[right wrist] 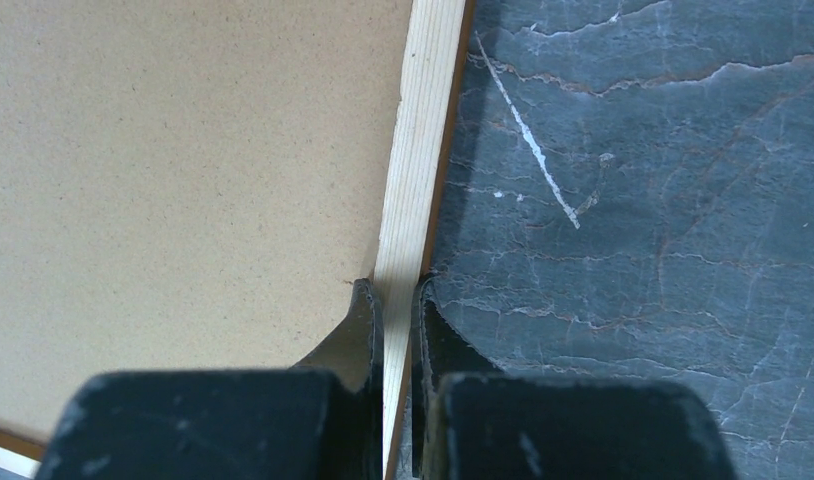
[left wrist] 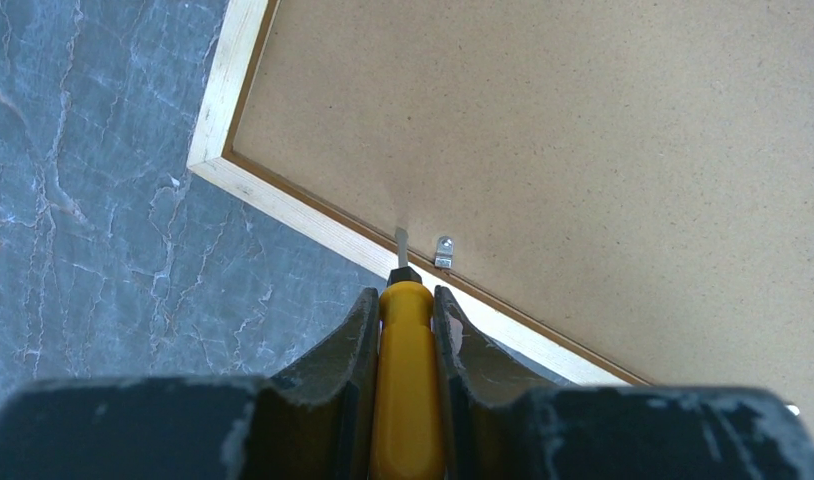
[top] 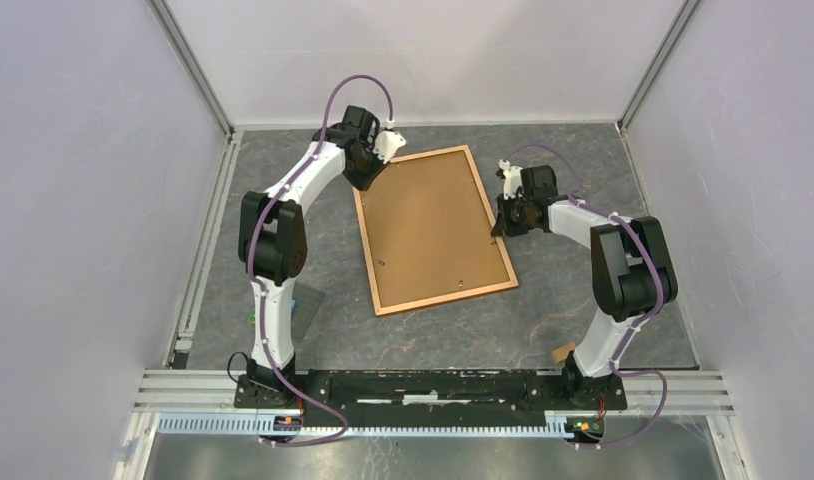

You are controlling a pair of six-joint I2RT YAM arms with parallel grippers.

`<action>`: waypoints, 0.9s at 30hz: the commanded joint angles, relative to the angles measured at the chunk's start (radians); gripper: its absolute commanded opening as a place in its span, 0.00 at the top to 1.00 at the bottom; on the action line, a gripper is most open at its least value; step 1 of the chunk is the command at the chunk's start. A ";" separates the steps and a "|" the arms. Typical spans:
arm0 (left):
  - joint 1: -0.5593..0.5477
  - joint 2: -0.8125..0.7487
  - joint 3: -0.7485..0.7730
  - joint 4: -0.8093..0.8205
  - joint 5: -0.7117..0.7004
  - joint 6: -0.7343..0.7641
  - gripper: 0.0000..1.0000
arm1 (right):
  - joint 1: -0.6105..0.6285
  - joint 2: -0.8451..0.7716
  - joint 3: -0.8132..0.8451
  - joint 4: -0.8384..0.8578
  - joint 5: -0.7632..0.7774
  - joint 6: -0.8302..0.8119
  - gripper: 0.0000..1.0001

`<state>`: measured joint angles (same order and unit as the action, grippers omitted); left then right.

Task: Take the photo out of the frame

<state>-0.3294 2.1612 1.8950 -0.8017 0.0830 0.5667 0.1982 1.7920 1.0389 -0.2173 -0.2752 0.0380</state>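
Observation:
The frame lies face down in the middle of the table, its plain brown back up; the photo is hidden under that back. My left gripper hangs over the frame's far left corner, shut on a yellow-handled screwdriver. In the left wrist view the gripper points the metal tip at the brown back, just left of a small silver clip. My right gripper is at the frame's right side. In the right wrist view this gripper is shut on the narrow wooden border.
A grey plate-like thing lies by the left arm's lower link. A small brown piece sits near the right arm's base. White walls close in the dark marbled table on three sides; a metal rail runs along the near edge.

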 commanded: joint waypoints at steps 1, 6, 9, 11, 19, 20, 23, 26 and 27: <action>-0.006 -0.057 -0.030 -0.033 0.008 -0.031 0.98 | 0.004 0.019 -0.048 -0.087 0.031 -0.013 1.00; -0.011 -0.063 -0.036 -0.064 -0.007 -0.045 0.98 | 0.004 0.025 -0.045 -0.084 0.035 -0.006 1.00; -0.013 -0.070 -0.051 -0.073 0.003 -0.049 0.98 | 0.004 0.028 -0.045 -0.083 0.034 -0.005 1.00; -0.015 -0.077 -0.062 -0.073 0.016 -0.057 0.98 | 0.004 0.030 -0.044 -0.084 0.033 -0.003 1.00; -0.030 -0.078 -0.088 -0.072 0.055 -0.092 0.98 | 0.004 0.036 -0.043 -0.082 0.028 0.000 1.00; -0.031 -0.078 -0.089 -0.073 0.064 -0.099 0.98 | 0.003 0.037 -0.044 -0.084 0.029 0.000 1.00; -0.035 -0.080 -0.097 -0.072 0.095 -0.123 0.98 | 0.004 0.035 -0.048 -0.079 0.025 0.001 1.00; -0.043 -0.094 -0.123 -0.048 0.117 -0.145 0.98 | 0.004 0.033 -0.053 -0.074 0.018 0.004 1.00; -0.048 -0.100 -0.132 -0.040 0.122 -0.146 0.98 | 0.003 0.033 -0.053 -0.072 0.017 0.004 1.00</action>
<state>-0.3447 2.1048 1.8122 -0.8036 0.0841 0.5114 0.1982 1.7912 1.0340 -0.2092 -0.2687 0.0612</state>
